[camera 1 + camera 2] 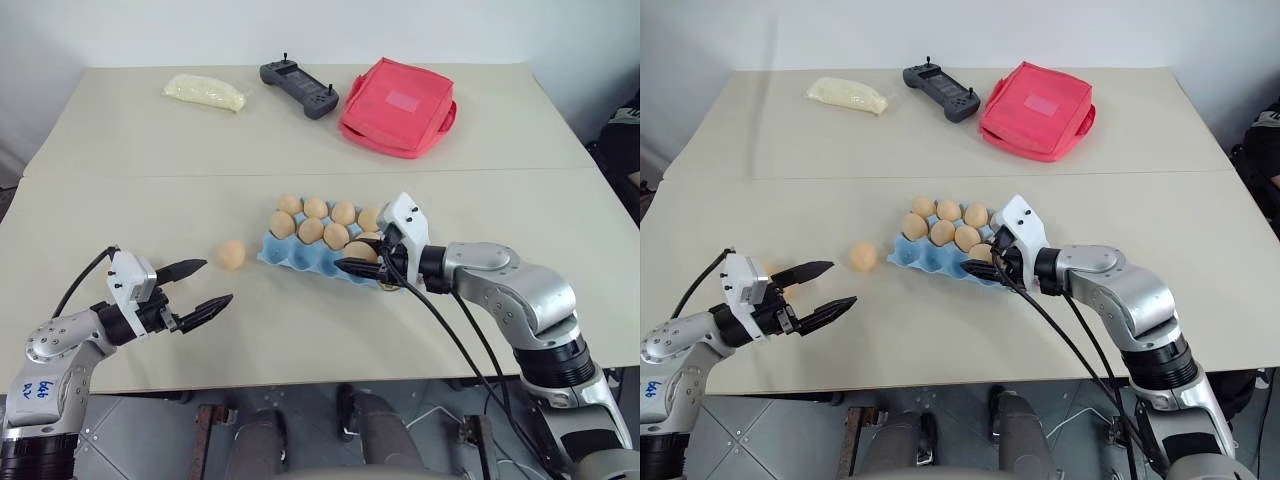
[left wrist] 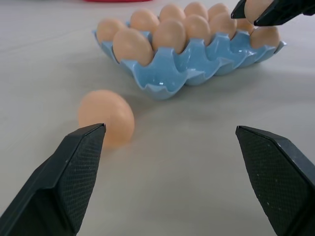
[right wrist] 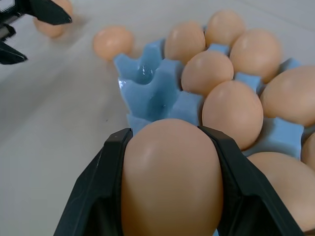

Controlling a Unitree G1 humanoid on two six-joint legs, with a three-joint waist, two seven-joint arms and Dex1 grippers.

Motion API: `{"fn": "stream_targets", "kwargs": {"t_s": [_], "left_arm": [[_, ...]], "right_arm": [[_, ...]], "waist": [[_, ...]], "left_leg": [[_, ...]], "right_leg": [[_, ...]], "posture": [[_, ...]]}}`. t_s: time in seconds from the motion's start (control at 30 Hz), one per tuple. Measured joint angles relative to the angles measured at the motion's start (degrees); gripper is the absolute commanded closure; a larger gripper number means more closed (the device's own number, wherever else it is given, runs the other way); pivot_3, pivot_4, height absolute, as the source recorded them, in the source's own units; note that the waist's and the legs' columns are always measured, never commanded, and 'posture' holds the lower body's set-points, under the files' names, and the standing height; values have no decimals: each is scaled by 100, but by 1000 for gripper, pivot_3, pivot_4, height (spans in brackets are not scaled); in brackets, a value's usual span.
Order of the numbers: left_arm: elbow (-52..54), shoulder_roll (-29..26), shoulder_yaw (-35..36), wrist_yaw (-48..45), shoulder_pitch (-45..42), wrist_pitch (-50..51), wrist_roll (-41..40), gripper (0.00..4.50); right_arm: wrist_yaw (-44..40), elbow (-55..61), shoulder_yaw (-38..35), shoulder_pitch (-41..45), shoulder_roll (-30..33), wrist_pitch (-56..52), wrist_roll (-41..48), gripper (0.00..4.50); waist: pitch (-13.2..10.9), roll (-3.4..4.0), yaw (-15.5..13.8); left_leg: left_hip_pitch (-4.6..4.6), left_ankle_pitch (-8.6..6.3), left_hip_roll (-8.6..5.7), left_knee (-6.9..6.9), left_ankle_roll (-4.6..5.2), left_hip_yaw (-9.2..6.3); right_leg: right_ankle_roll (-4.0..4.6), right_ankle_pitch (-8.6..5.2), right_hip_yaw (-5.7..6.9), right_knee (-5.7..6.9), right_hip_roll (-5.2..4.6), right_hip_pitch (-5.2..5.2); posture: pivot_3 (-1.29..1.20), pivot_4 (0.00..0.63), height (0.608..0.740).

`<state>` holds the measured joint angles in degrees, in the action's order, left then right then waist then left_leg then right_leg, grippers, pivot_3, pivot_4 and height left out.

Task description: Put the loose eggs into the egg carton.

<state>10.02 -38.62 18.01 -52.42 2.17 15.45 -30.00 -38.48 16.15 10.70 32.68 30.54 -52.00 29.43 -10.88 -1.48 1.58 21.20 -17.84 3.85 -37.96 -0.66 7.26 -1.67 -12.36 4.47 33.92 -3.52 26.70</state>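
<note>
1. Surface (image 1: 150,140): pale, wide. At its far edge lie a red pouch (image 1: 398,107), a dark handheld controller (image 1: 298,88) and a pale yellow lump (image 1: 204,92); none belongs to the task.
2. Egg carton (image 1: 300,258): light blue, lidless, mid-surface, slightly right of centre. Most cups hold eggs; the near-left corner cups stand empty.
3. Right end effector (image 1: 357,264): clamped on an egg (image 3: 170,179), poised over the carton's near edge. Step in hand, by my reading: placing this egg. The next move calls for releasing it gently.
4. Left end effector (image 1: 205,285): fingers spread wide, holding nothing, near-left on the surface, aimed toward the loose egg.
5. Loose egg (image 1: 231,254): lying on the surface just left of the carton, apart from it; probably the left arm's next pick.
6. View differences: the right wrist view shows the held egg between the pads and the glossy empty cups (image 3: 147,83) beyond it; the eye views give the whole layout. The left wrist view shows the loose egg sitting off toward one fingertip (image 2: 81,162), not centred.
</note>
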Motion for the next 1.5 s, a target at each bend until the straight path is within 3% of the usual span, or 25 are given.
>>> {"fn": "stream_targets", "kwargs": {"t_s": [0.07, 0.33, 0.63, 0.87, 1.3, 1.5], "left_arm": [[102, 0, 19, 53, 68, 0, -1, 0], [254, 0, 143, 208, 130, 9, -2, 0], [289, 1, 143, 368, 17, 23, -2, 0], [996, 215, 463, 1129, 94, 133, -17, 0], [2694, 1652, 751, 3681, 1036, 784, 355, 0], [3542, 2049, 528, 4492, 1404, 1442, 375, 0]], "right_arm": [[-52, -125, 33, 29, 0, 82, -76, 2770], [-298, -304, 76, 66, -6, 341, -276, 50], [-469, -305, -46, 159, 65, 560, -300, 17], [-1478, -282, -513, 163, 724, 1492, -270, 17], [-4218, -1622, -673, -62, 1248, 3167, -38, 17], [-4715, -2165, -550, 122, 1368, 3521, -298, 17]], "waist": [[0, 0, 0], [0, 0, 4], [0, 0, 2], [0, -1, 2], [0, -5, -4], [0, -5, -6]], "left_leg": [[0, -2, -1, 0, 0, 0], [-3, -4, -2, 0, -4, 0], [-2, -5, -2, 0, -5, 0], [-2, -11, -5, 0, -5, 4], [-9, -9, -11, -12, 0, 8], [-12, -7, -12, -16, -1, 6]], "right_leg": [[0, 0, -1, -1, 0, 0], [3, -2, 2, 1, 5, 0], [3, -2, 3, -1, 5, 0], [-1, -2, -3, -4, 7, 0], [-4, 0, -16, -5, 15, -10], [1, -3, -23, -3, 45, -10]], "posture": [[0, 150, 740], [0, 150, 740], [0, 150, 740], [0, 150, 740], [0, 150, 740], [0, 150, 740]]}}
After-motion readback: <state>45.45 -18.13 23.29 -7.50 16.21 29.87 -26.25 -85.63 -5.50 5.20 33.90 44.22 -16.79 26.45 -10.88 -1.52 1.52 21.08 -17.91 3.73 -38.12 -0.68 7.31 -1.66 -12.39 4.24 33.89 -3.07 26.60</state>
